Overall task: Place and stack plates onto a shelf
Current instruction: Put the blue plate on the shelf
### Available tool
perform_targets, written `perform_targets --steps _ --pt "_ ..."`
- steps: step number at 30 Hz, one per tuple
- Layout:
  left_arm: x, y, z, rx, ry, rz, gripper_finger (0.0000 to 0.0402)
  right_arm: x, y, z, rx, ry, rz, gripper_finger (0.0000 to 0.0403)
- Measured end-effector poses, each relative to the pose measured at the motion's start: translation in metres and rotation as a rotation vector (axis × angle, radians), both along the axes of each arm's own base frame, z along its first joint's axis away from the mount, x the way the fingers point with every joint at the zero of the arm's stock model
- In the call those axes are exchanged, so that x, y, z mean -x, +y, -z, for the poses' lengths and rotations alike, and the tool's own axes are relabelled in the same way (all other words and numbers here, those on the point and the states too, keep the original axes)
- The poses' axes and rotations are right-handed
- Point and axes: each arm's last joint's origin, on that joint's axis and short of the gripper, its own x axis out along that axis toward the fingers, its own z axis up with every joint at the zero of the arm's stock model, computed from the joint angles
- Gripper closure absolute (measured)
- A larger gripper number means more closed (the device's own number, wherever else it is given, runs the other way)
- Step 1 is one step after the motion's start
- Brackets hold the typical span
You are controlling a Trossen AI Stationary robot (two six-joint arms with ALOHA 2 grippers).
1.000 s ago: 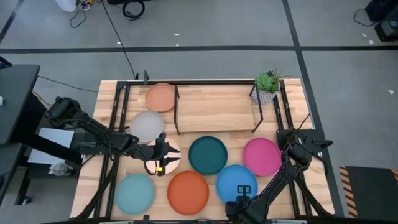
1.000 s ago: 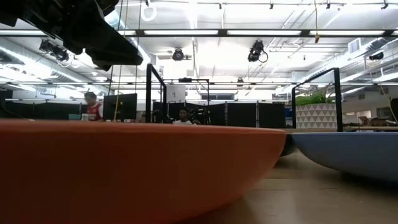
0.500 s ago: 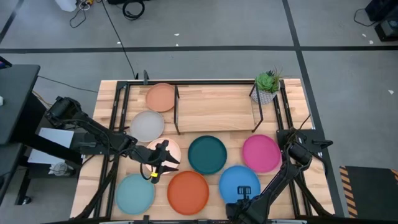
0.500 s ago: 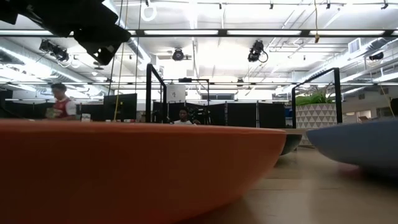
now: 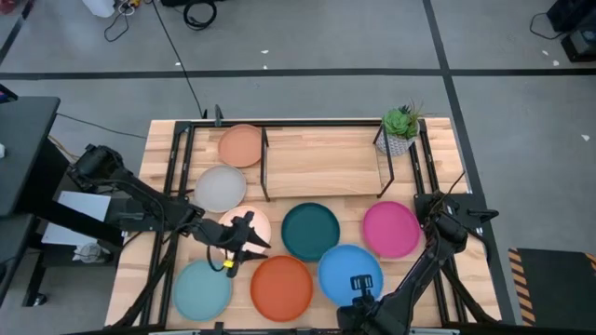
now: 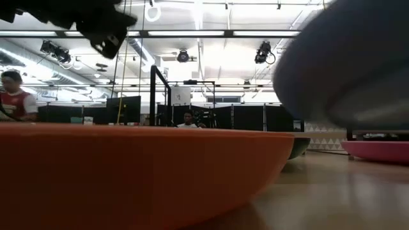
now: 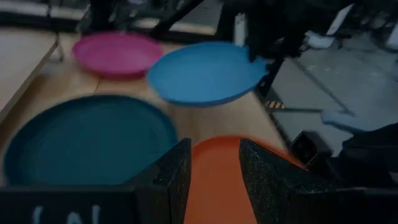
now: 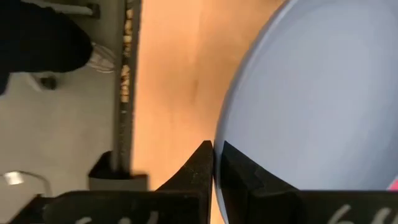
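Gripping the bright blue plate [image 5: 349, 272] rim, right gripper [image 5: 365, 288], shelf [image 5: 321, 160] bare

Two dark jointed arms, black wedge-shaped fingers [image 7: 264, 180].

Setting: open-plan robotics lab. Evidence: long ceiling strip lights [image 6: 192, 33], ceiling-hung cameras [image 6: 265, 52], dark partition screens [image 6: 252, 117], seated person [image 6: 188, 119] behind, grey taped floor [image 5: 307, 84], loose cables [image 5: 197, 13].

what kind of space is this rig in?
Likely an open-plan robotics lab or workshop: ceiling strip lights, ceiling-hung cameras, a person at dark workstations beyond the wooden table.
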Motion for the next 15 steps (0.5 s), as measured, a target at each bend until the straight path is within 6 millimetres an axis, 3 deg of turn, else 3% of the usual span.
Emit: perform_targets --steps 15 --pt "0.010 -0.023 0.001 0.003 -0.038 0.026 0.0260 -0.016 -0.031 -0.005 0.127 0.081 -0.099 0.0376"
